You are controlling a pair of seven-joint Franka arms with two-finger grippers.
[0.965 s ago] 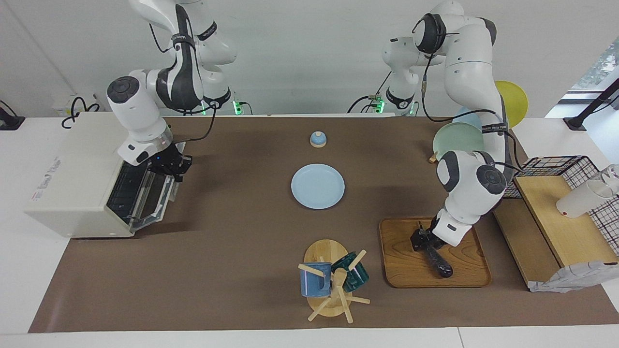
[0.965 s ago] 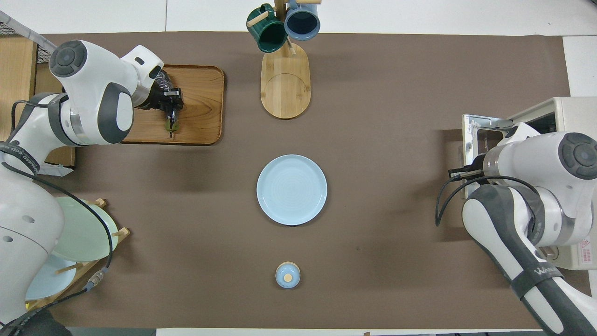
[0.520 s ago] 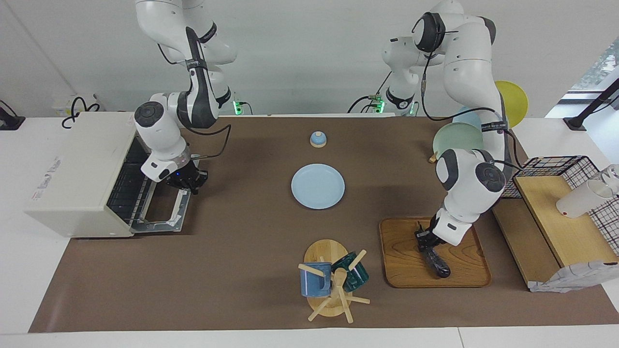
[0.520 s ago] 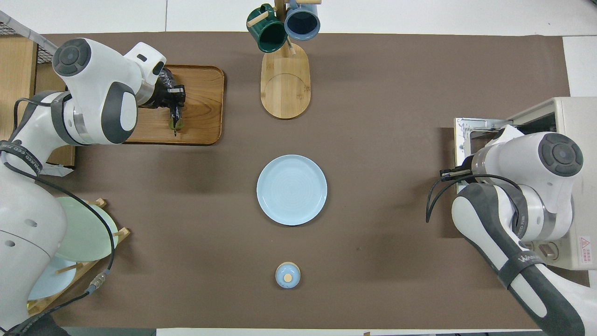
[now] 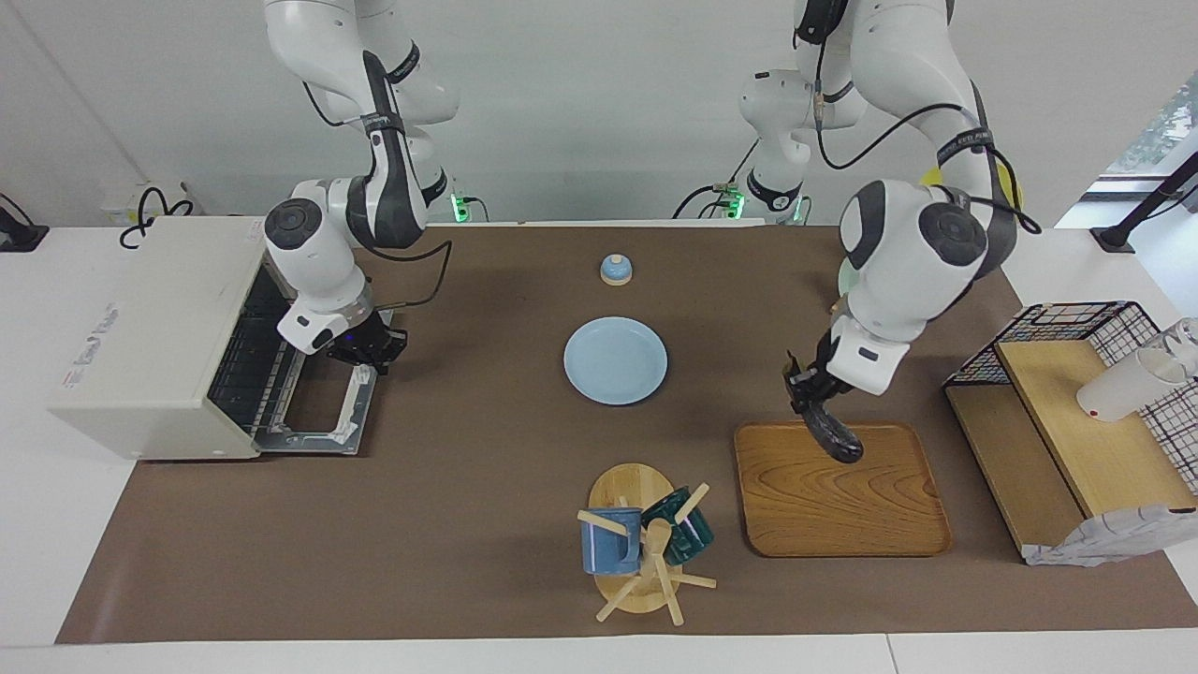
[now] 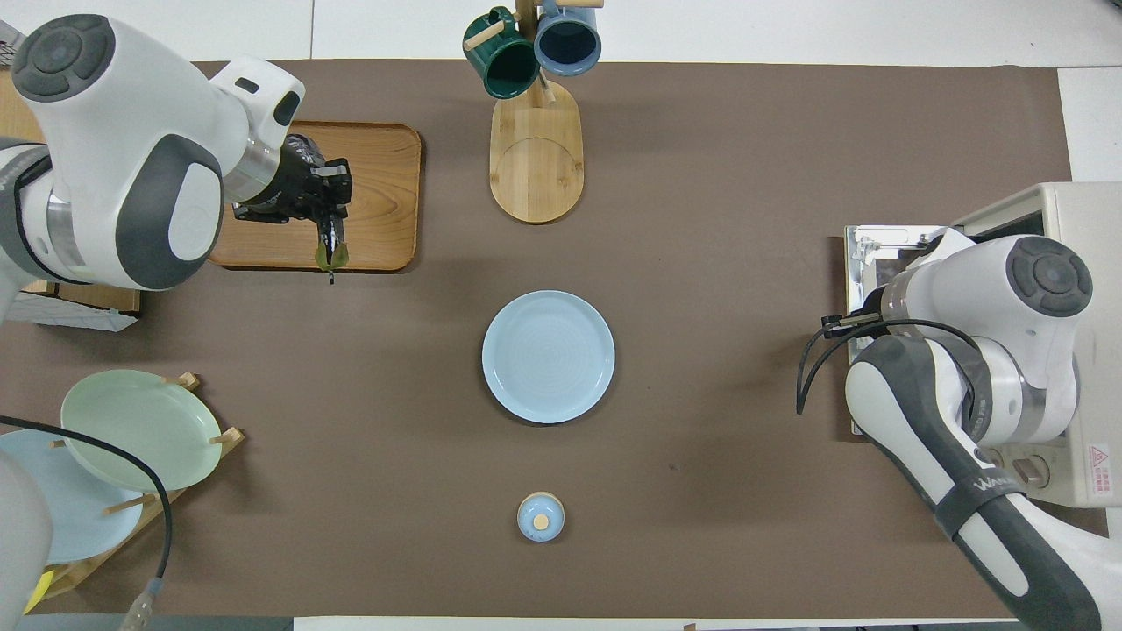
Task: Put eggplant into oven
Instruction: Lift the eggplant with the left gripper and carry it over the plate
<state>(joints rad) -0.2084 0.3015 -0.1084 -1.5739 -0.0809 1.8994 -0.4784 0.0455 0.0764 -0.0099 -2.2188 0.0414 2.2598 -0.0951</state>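
The left tool [image 5: 807,391] grasps the eggplant [image 5: 833,436], hanging over the wooden tray [image 5: 842,524]. Next comes carrying it to the blue plate; by the oven [image 5: 150,337] (door down), the right tool [image 5: 367,353] hovers clenched, empty.

Purple-black eggplant [image 5: 833,435] (cream-white oven [image 5: 140,337])

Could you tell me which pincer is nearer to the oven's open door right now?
The right pincer: it sits shut at the handle edge of the oven door. The left pincer is up over the wooden tray, gripping the eggplant, at the left arm's end.
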